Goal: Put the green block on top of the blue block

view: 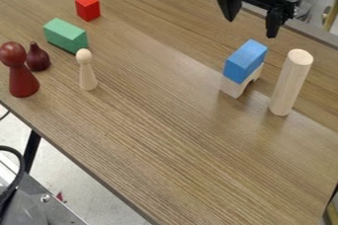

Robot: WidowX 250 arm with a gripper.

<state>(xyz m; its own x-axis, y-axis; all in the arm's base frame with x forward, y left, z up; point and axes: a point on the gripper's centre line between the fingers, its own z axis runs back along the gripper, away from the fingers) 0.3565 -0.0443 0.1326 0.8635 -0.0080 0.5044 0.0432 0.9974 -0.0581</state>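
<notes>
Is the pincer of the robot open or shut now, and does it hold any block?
Open, and holding nothing: the pincer has its two fingers well apart, while the green block lies on the table.

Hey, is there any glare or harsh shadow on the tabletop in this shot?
In the camera view, a soft pale sheen lies on the wooden table, toward the picture's right; shadows look soft, with a thin dark one along the green block's lower edge.
</notes>
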